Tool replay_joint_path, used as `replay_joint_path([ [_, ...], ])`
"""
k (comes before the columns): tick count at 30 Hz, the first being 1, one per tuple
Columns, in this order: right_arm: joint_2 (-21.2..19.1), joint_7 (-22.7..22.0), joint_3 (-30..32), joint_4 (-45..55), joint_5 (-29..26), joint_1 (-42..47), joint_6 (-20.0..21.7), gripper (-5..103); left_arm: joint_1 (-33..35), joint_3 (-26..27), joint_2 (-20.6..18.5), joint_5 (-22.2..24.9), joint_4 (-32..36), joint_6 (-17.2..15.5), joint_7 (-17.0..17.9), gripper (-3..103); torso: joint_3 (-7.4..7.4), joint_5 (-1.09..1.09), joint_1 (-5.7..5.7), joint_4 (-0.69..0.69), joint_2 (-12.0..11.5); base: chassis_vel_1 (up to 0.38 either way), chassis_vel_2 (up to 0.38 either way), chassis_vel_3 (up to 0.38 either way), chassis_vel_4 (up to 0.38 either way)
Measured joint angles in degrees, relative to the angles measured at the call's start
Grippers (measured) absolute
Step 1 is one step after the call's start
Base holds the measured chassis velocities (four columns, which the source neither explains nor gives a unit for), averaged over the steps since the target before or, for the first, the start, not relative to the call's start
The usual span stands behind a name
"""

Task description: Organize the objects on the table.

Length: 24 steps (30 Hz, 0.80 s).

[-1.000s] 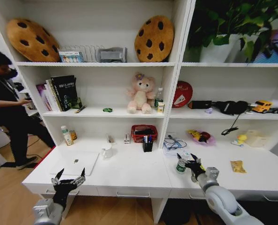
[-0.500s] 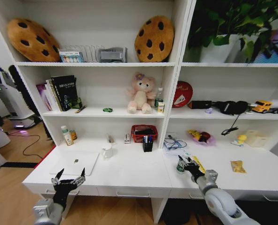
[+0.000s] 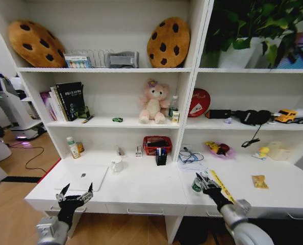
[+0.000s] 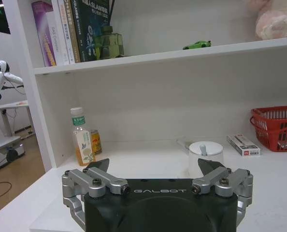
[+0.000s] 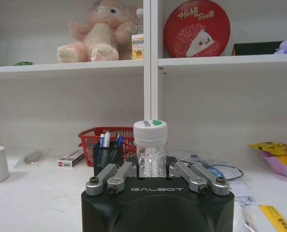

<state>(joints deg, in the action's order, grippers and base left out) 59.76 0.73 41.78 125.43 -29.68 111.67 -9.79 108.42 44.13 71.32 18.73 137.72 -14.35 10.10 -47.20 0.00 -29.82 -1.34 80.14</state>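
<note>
Shelving is rising behind the white counter point(image 3: 141, 191), where the laptop point(image 3: 82, 177) is lying at the left end. Left hand point(image 3: 74, 196) is hovering spread at the front edge; right hand point(image 3: 205, 185) is clamping a clear bottle point(image 5: 150, 147) mid-counter.

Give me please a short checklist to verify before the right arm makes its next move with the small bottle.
1. Bottle upright, cap on: ok.
2. Bottle centred in front of the right gripper: ok.
3. Firm hold on the bottle: cannot tell.
4. Pen cup and red basket stand behind the bottle, apart from it: ok.
5. Left gripper far off at the desk's front edge, jaws open: ok.
</note>
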Motion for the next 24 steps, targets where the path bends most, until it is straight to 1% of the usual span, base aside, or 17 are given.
replay_joint_path([
  [1,0.0,0.0,0.0,0.0,0.0,0.0,0.0,24,0.0,0.0,0.0,0.0,0.0,0.0,0.0,100,0.0,0.0,0.0,0.0,0.0,0.0,0.0,0.0,0.0],
  [3,4.93,3.79,0.03,-0.47,5.83,6.94,-7.93,24,0.0,-0.01,0.0,0.0,0.0,0.0,-0.01,100,0.0,-0.02,0.0,-0.01,0.0,0.0,0.0,0.0,0.0],
  [4,4.93,3.79,0.03,-0.47,5.83,6.94,-7.93,24,0.0,-0.01,0.0,0.0,0.0,0.0,-0.01,100,0.0,-0.02,0.0,-0.01,0.0,0.0,0.0,0.0,0.0],
  [6,8.69,8.31,-0.34,-4.52,13.18,11.41,-16.28,24,-0.01,0.0,0.0,0.0,0.0,0.0,-0.01,100,0.0,0.0,0.0,-0.02,0.0,0.0,0.0,0.0,0.0],
  [7,8.69,8.31,-0.34,-4.52,13.18,11.41,-16.28,24,-0.01,0.0,0.0,0.0,0.0,0.0,-0.01,100,0.0,0.0,0.0,-0.02,0.0,0.0,0.0,0.0,0.0],
  [8,9.87,10.19,-0.63,-7.45,15.9,12.98,-20.03,24,0.0,-0.01,0.0,0.0,0.0,0.0,0.0,100,0.0,-0.01,0.0,0.0,0.0,0.0,0.0,0.0,0.0],
  [9,10.32,11.39,-1.0,-10.48,17.22,13.82,-22.36,24,0.0,0.0,0.0,0.0,0.0,0.0,-0.01,100,0.01,-0.01,0.0,0.0,0.0,0.0,0.0,0.0,0.0],
  [10,10.44,12.22,-1.17,-13.33,18.12,14.05,-24.04,24,0.0,0.0,0.0,0.0,0.0,0.0,0.0,100,0.0,-0.01,0.0,0.0,0.0,0.0,0.0,0.0,0.0],
  [11,10.44,12.22,-1.17,-13.33,18.12,14.05,-24.04,24,0.0,0.0,0.0,0.0,0.0,0.0,0.0,100,0.0,-0.01,0.0,0.0,0.0,0.0,0.0,0.0,0.0],
  [12,10.5,13.01,-1.05,-17.78,19.86,13.31,-26.37,24,0.0,-0.01,0.0,0.0,0.0,0.0,-0.01,100,0.0,0.0,0.0,-0.01,0.0,0.0,0.0,0.0,0.0],
  [16,10.14,13.49,-0.73,-24.61,20.69,10.7,-27.82,24,0.0,0.0,0.0,0.0,0.0,0.0,-0.01,100,0.0,0.01,0.0,0.01,0.0,0.0,0.0,0.0,0.0],
  [18,10.06,13.49,-0.74,-25.16,20.52,10.44,-27.81,24,0.0,-0.01,0.0,0.0,0.0,0.0,-0.01,100,0.0,0.01,0.0,0.01,0.0,0.0,0.0,0.0,0.0],
  [19,9.74,13.46,-0.86,-26.75,19.8,9.69,-27.7,24,0.0,0.0,0.0,0.0,0.0,0.0,-0.01,100,0.0,0.02,0.0,0.01,0.0,0.0,0.0,0.0,0.0],
  [20,8.81,13.17,-1.44,-30.2,17.06,7.76,-26.53,24,0.0,0.0,0.0,0.0,0.0,0.0,-0.01,100,-0.01,0.01,0.0,0.02,-0.01,0.0,0.0,0.0,0.0],
  [21,8.81,13.17,-1.44,-30.2,17.06,7.76,-26.53,24,0.0,0.0,0.0,0.0,0.0,0.0,-0.01,100,-0.01,0.01,0.0,0.02,-0.01,0.0,0.0,0.0,0.0],
  [23,7.56,12.02,-2.57,-36.74,12.72,2.96,-24.03,24,0.0,0.01,0.0,0.0,0.0,0.0,0.02,100,-0.02,0.02,-0.02,0.02,-0.01,0.0,0.0,0.0,0.0],
  [24,7.56,12.02,-2.57,-36.74,12.72,2.96,-24.03,24,0.0,0.01,0.0,0.0,0.0,0.0,0.02,100,-0.02,0.02,-0.02,0.02,-0.01,0.0,0.0,0.0,0.0],
])
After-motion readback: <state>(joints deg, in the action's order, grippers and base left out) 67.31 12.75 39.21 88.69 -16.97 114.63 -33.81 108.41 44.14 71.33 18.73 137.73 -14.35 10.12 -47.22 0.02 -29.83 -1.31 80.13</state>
